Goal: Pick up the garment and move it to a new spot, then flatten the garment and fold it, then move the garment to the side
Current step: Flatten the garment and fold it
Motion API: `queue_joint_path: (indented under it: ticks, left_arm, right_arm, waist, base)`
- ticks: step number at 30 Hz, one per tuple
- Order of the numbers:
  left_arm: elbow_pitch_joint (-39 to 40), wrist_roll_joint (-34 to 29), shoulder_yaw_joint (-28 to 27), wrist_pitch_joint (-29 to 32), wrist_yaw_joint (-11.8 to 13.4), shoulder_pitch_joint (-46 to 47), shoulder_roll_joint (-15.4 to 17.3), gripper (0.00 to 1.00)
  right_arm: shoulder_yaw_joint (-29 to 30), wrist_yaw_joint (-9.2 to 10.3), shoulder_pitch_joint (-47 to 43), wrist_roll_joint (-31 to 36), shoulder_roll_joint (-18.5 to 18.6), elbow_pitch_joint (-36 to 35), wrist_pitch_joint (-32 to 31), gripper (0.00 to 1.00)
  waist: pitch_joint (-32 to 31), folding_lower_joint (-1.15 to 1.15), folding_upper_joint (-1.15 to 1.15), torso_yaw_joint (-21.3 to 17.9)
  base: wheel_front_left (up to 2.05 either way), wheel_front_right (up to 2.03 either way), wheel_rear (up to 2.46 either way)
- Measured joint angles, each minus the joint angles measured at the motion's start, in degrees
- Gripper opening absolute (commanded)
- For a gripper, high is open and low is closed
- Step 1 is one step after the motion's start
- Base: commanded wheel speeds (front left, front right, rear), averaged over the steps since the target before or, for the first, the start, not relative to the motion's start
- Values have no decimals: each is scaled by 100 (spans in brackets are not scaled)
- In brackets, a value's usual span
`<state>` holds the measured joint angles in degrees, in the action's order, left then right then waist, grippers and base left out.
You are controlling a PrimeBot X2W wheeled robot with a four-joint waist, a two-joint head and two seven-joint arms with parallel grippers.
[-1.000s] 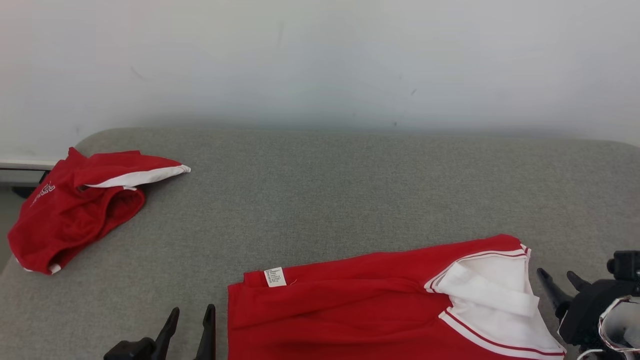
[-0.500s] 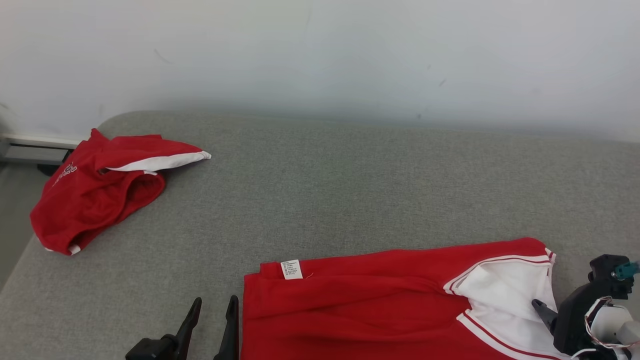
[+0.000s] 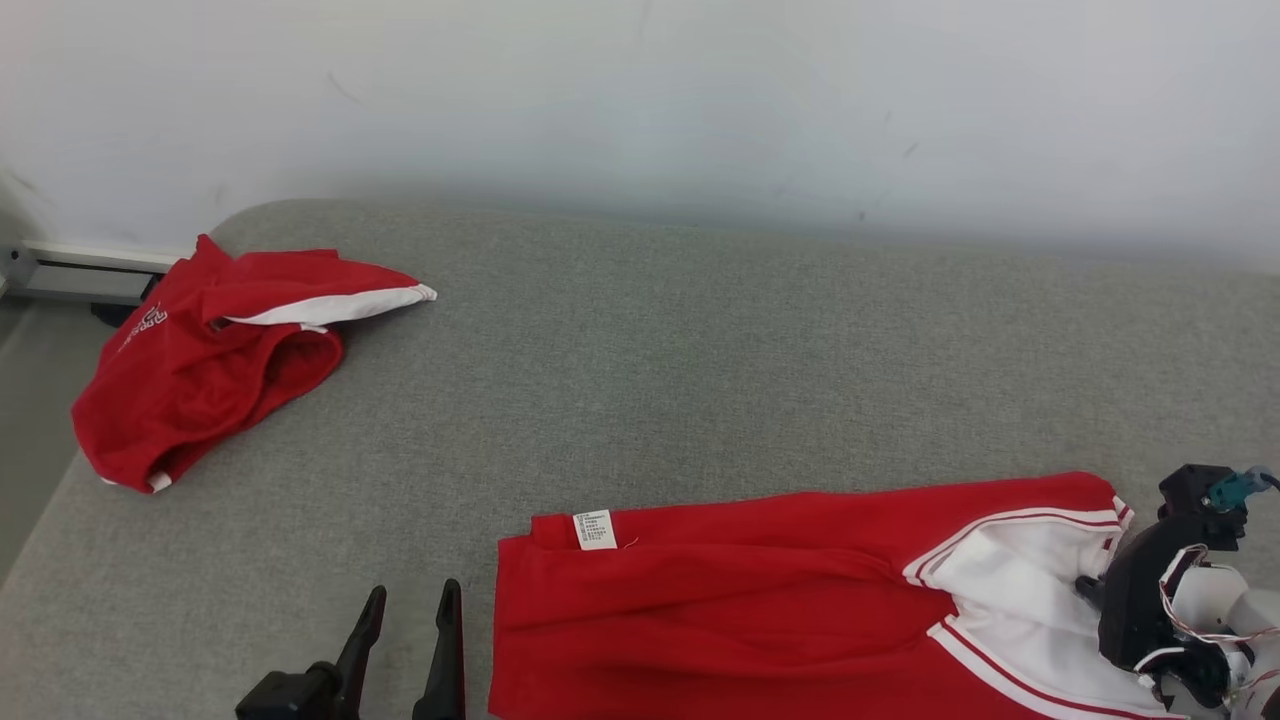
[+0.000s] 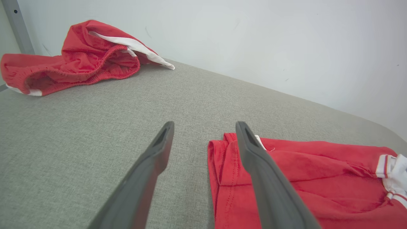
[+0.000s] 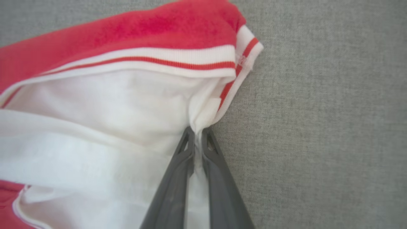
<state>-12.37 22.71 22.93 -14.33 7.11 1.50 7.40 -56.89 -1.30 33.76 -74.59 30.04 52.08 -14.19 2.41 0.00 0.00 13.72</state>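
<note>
On the pad [image 3: 700,350] our shirt [image 3: 750,620] lies at five o'clock, well apart from shorts [image 3: 190,380] at ten, our right claw [image 5: 197,133] pinched shut on its white trim [image 5: 206,117], likely to lift it, a bite plain from the wrist but masked from the head, while our left claw [image 4: 205,127] gapes empty beside the hem [image 4: 219,165].
</note>
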Motion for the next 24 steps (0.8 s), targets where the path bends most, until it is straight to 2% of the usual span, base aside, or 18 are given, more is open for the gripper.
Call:
queue_joint_path:
  ticks: [1, 7, 12, 16, 19, 22, 24]
  left_arm:
    - [7, 1, -16, 0, 0, -10, -8, 100]
    - [35, -1, -48, 0, 0, -10, -30, 100]
    - [81, -27, -93, 0, 0, -11, -54, 100]
    - [107, -51, -103, 1, 0, -10, -93, 100]
    - [93, -53, -93, 21, 0, -6, -99, 100]
    - [71, -54, -48, 47, 0, -4, -121, 100]
    - [43, -54, -38, 69, 0, -6, -138, 100]
  right_arm:
    - [16, -67, 61, -1, 4, 63, -5, 0]
    - [144, -164, 172, -34, 181, 283, -44, 0]
    - [253, -169, 258, -53, 494, 438, -8, 0]
    - [294, -231, 303, -83, 545, 468, 7, 0]
    - [543, -334, 296, -481, 377, 353, -43, 0]
    - [865, -567, 198, -1136, 243, 21, -381, 0]
    - [1068, -584, 105, -1550, 143, -210, -626, 0]
  waist:
    - [2, 0, 0, -59]
    - [6, 1, 1, -285]
    - [22, 1, 1, -449]
    - [51, 1, 1, -597]
    - [62, 1, 0, -688]
    - [34, 1, 1, -736]
    - [-8, 1, 1, -748]
  base:
    - [0, 0, 0]
    - [0, 0, 0]
    - [0, 0, 0]
    - [0, 0, 0]
    - [0, 0, 0]
    - [0, 0, 0]
    - [0, 0, 0]
